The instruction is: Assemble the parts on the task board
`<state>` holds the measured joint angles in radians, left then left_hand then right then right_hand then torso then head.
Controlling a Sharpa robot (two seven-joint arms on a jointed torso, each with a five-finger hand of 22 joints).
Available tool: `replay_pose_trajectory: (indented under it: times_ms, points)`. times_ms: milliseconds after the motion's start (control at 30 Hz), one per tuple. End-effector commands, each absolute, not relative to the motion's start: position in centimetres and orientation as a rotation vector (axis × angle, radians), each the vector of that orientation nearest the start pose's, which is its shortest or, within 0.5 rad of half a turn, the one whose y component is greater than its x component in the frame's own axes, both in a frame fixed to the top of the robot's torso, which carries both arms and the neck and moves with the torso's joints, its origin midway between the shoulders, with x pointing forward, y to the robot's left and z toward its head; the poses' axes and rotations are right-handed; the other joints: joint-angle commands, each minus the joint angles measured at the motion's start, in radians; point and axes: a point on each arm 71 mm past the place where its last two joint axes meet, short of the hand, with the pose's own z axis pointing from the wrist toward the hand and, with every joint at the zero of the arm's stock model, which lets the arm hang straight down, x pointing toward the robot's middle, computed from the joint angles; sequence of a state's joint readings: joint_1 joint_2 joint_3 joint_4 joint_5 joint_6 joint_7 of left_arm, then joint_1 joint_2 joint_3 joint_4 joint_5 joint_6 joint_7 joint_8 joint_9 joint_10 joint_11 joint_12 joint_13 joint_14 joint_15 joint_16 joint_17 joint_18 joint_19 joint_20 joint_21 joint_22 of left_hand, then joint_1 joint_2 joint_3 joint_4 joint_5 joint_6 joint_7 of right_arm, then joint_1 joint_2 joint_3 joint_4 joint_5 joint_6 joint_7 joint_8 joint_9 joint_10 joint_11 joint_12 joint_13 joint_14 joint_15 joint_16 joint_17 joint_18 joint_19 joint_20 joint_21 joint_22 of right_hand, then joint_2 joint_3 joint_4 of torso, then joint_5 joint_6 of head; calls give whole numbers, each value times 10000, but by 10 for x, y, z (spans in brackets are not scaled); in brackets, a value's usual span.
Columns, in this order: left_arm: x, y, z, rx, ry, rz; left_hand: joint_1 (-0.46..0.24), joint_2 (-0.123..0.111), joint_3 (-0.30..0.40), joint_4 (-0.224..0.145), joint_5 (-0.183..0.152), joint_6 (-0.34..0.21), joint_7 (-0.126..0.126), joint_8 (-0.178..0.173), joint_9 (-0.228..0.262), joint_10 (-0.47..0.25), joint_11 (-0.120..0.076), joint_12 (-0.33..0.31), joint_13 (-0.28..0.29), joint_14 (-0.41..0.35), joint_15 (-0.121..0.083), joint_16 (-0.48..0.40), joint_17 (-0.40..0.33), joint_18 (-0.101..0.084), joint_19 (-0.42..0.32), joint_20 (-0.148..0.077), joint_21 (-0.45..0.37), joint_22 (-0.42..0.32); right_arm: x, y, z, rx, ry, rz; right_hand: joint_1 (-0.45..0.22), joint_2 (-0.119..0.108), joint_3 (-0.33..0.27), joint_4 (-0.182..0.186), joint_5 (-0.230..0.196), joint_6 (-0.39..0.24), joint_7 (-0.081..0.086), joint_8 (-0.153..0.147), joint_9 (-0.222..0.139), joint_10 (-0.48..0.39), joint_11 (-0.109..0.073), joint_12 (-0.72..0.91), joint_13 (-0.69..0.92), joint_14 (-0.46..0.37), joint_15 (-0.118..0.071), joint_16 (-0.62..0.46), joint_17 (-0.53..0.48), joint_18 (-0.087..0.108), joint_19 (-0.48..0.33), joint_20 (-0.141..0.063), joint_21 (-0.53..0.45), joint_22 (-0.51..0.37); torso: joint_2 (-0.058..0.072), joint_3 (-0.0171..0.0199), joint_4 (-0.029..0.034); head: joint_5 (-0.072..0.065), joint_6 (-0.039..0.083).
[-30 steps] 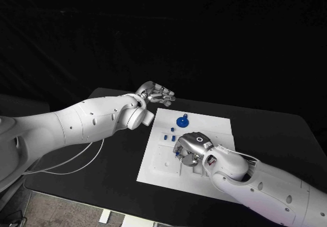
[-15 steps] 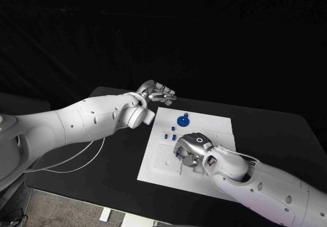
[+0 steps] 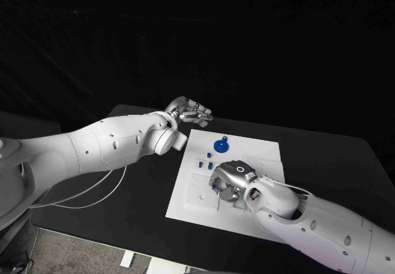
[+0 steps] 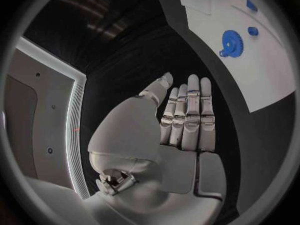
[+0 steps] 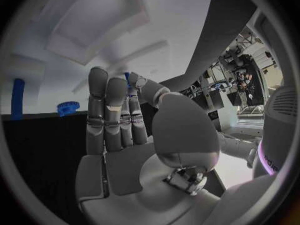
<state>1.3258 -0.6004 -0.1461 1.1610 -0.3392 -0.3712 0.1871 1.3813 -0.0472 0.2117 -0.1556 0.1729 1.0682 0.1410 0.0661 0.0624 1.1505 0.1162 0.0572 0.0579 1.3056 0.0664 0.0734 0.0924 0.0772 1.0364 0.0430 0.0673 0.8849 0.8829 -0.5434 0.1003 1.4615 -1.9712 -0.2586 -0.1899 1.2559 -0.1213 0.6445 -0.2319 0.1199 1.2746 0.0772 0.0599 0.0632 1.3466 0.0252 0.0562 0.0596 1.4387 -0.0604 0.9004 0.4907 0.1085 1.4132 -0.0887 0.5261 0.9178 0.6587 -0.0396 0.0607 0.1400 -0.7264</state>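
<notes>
Between the earlier head pictures and this one almost nothing differs: both arms, the board and the blue pieces lie where they lay, with at most a slight shift of the left arm.

Nearest, the right silver many-fingered hand [image 3: 230,180] is held just over the near-middle of the flat white rectangular task board [image 3: 259,149], its rounded metal back uppermost. In the right wrist view its fingers [image 5: 106,110] are curled, the thumb tip meeting them; a small blue piece [image 5: 127,80] shows just behind the fingertips, and I cannot tell whether the hand grips it or only touches it.

The board is a matt white plate with shallow recessed outlines, lying at the middle of the black worktop [image 3: 329,154], turned a little from the worktop's edges. Just beyond the right hand, toward the board's left edge, stand three small blue upright pegs [image 3: 203,165]. Farther on, near the board's far edge, lies a blue toothed gear wheel [image 3: 221,146] with a small blue knob [image 3: 225,138] just beside it.

Farthest, the left silver many-fingered hand [image 3: 189,112] hovers over the worktop's far left edge, off the board, holding nothing; its fingers [image 4: 190,110] are straight and side by side, the thumb slightly apart.
</notes>
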Motion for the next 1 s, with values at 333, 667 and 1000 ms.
replay_pose_trajectory:
  times_ms: [333, 667, 1000]
  points:
    - [562, 188, -171, -7803, 15653, -11534, -30, 62, -65, 21, -25, -99, -7, -26, 4, -111, 8, 3, 0, -63, 13, -16, -14, -66, 32, 53, 8, -123, 427, -57, -285, -5296, 16608, 6396, -151, -57, -290, 95, 87, -440, 122, 14, -5, -488, 147, 24, -2, 10, 66, -106, -78, 116, 116, 108, -239, 35, 15, 10, 53, -47, -30]
    - [562, 190, -171, -7834, 15701, -11512, -33, 56, -74, 22, -36, -113, -3, -27, 3, -128, 12, 2, 0, -58, 13, -14, -13, -66, 41, 52, 12, -130, 429, -62, -287, -4954, 16579, 6499, -277, -576, -975, 308, 287, -1262, 307, 21, -8, -1653, 489, 26, -12, 7, 337, -121, -140, 328, 269, 388, -601, -163, 21, 21, 44, -86, -25]
    - [562, 192, -171, -7871, 15719, -11467, -21, 48, -103, 23, -40, -154, 7, -27, 3, -158, 21, 3, 1, -53, 15, -14, -11, -65, 57, 52, 10, -169, 426, -67, -280, -4370, 16119, 6772, 389, -693, -2835, 869, 298, -1736, 359, 28, -10, -2761, 721, 26, -21, -38, 442, -419, -349, 448, 525, 522, -1316, -659, 21, 12, 44, -170, 47]
